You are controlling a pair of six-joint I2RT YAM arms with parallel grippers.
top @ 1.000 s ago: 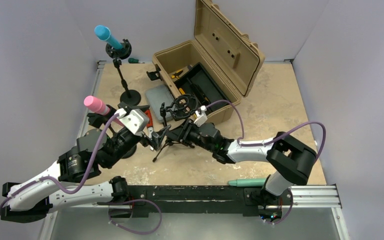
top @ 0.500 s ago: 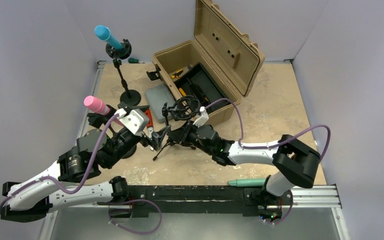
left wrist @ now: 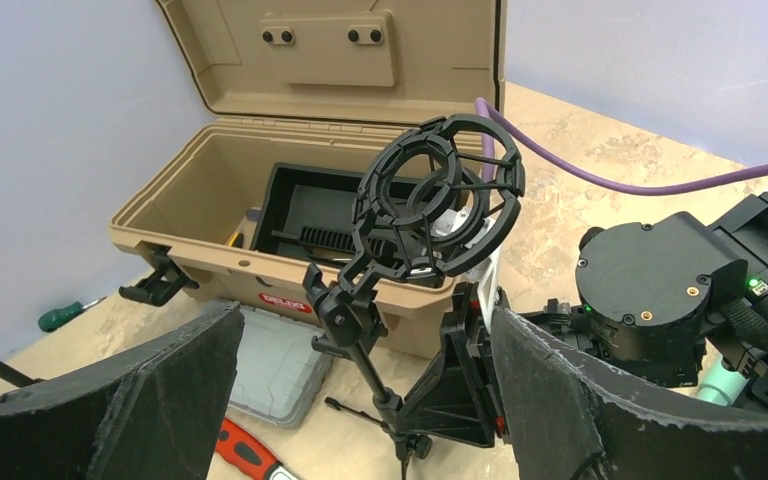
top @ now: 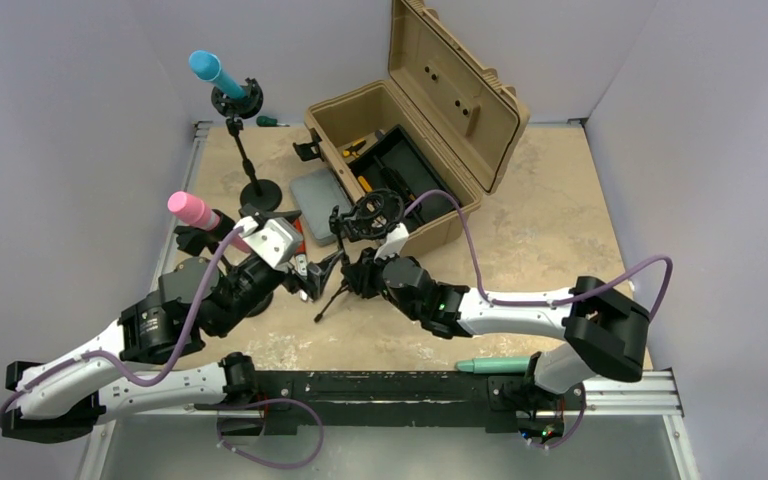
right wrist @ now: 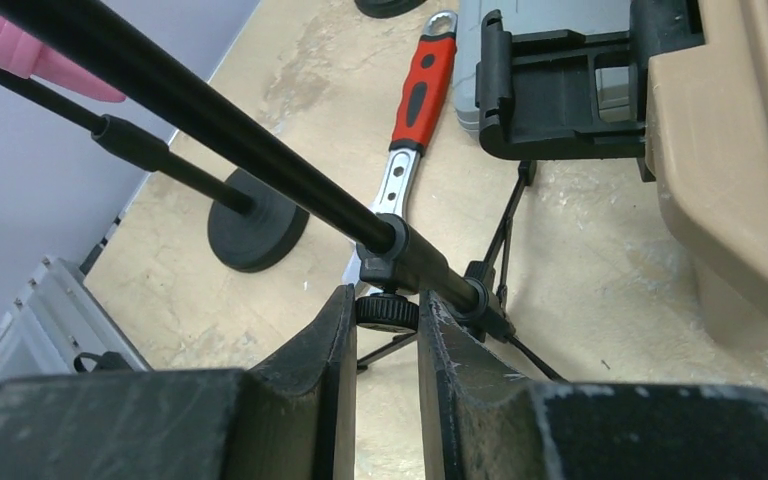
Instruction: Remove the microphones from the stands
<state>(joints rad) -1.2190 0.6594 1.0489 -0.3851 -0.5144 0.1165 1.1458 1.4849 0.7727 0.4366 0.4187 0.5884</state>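
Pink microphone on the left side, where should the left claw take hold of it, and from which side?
Probably the bare barrel of the pink microphone. It slants up and to the left with open space around it, and its lower end is out of sight. Bring the open left claw in from above, fingers across the barrel's width, then draw along its axis.

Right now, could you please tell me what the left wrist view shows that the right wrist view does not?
Left wrist only: the shock mount and the inside of the toolbox. Right wrist only: the pink microphone. Both: the red-handled wrench and the right tool shut on the tripod stand.
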